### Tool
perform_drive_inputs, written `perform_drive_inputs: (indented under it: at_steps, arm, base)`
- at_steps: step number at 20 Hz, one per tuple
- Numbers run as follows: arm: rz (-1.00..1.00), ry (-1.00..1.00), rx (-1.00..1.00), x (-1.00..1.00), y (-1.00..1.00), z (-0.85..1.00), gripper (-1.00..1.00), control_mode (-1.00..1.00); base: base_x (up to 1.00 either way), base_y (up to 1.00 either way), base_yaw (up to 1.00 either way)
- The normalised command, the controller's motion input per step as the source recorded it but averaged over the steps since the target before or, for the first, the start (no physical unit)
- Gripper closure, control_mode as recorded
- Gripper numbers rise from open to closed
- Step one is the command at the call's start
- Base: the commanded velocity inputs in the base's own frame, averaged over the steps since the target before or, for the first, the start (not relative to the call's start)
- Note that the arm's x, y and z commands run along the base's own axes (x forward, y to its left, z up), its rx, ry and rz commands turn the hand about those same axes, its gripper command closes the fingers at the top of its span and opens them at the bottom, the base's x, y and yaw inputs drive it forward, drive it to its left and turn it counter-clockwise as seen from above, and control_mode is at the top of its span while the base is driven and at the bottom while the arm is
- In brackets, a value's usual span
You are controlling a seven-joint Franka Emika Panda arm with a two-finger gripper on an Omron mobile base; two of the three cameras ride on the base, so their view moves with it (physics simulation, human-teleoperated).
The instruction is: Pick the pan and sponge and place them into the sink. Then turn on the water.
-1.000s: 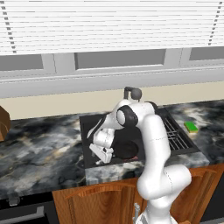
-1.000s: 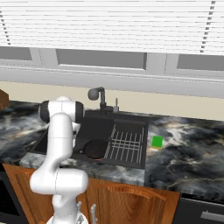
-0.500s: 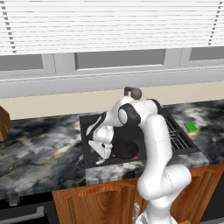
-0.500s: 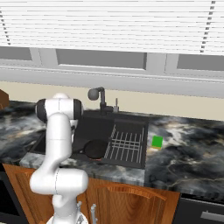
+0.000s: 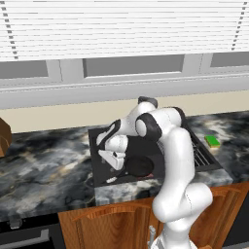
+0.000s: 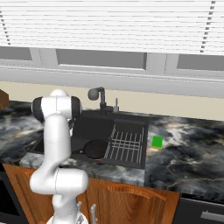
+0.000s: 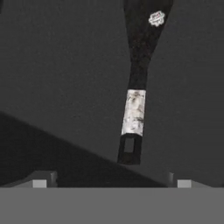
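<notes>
Kitchen with closed blinds above a marbled dark table [image 5: 44, 168] on wooden cabinets; the sink [image 6: 92, 127] is set into it under a dark faucet [image 6: 99, 97].

Change noted: half a second ago the arm was bent low into the basin; the hand now sits higher over the sink's left side. The pan [image 5: 140, 166] lies flat on the basin floor, its handle [image 7: 133, 111] running toward the tool [image 7: 111, 183], untouched. The tool stands open, nothing between its fingertips [image 7: 39, 183]. Judgement: the pan has been released and the first placement is done.

The sponge [image 6: 157, 141] sits on the table just right of the sink, well apart from the arm. No water runs from the faucet. Judgement: sponge pickup is next, then the tap.

Clearances: the basin's left wall is near the hand; the faucet stands behind the arm's path; the wire rack [image 6: 127, 142] fills the sink's right half, between the pan and the sponge. Open table surrounds the sponge, so approach from above looks unobstructed.
</notes>
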Motion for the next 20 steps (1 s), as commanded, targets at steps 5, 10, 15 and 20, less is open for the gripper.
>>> perform_drive_inputs:
  at_steps: [5, 10, 15, 20]
  arm:
    - [0.00, -0.02, -0.04, -0.23, -0.15, 0.36, -1.00, -1.00]
    - [0.03, -0.04, -0.05, -0.34, -0.08, 0.38, -1.00, -1.00]
    - [0.07, -0.02, -0.06, -0.29, -0.10, 0.41, -1.00, -1.00]
    - [0.10, -0.03, -0.07, -0.25, -0.17, 0.44, -1.00, -1.00]
  base:
    - [0.00, 0.00, 0.00]
    - [0.00, 0.00, 0.00]
    - [0.00, 0.00, 0.00]
    - [0.00, 0.00, 0.00]
